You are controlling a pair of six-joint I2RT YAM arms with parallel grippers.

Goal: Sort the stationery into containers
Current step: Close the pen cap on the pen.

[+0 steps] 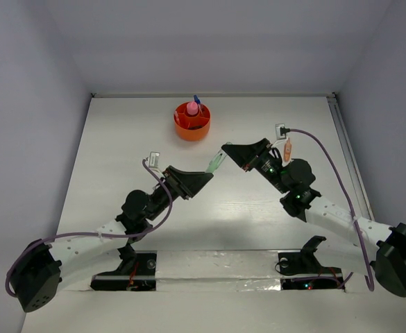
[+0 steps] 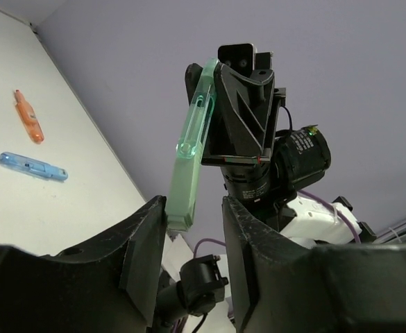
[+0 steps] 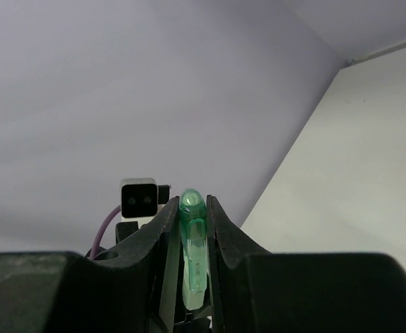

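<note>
A translucent green capsule-like piece point(image 1: 214, 164) hangs in the air between my two grippers. My right gripper point(image 1: 226, 152) is shut on its upper end; in the right wrist view the piece point(image 3: 192, 258) stands clamped between the fingers point(image 3: 191, 208). My left gripper point(image 1: 204, 180) is open, and its jaws stand on both sides of the piece's lower end point(image 2: 186, 173), which lies close to the left finger point(image 2: 147, 236). The round orange tub point(image 1: 192, 127) stands at the far middle with a pink piece point(image 1: 191, 108) and a blue-and-white pen point(image 1: 197, 101) in it.
An orange-pink piece point(image 1: 288, 147) lies on the table beside the right arm and also shows in the left wrist view point(image 2: 28, 116). A blue translucent piece point(image 2: 32, 166) lies next to it. The table's right rail point(image 1: 345, 146) borders the surface.
</note>
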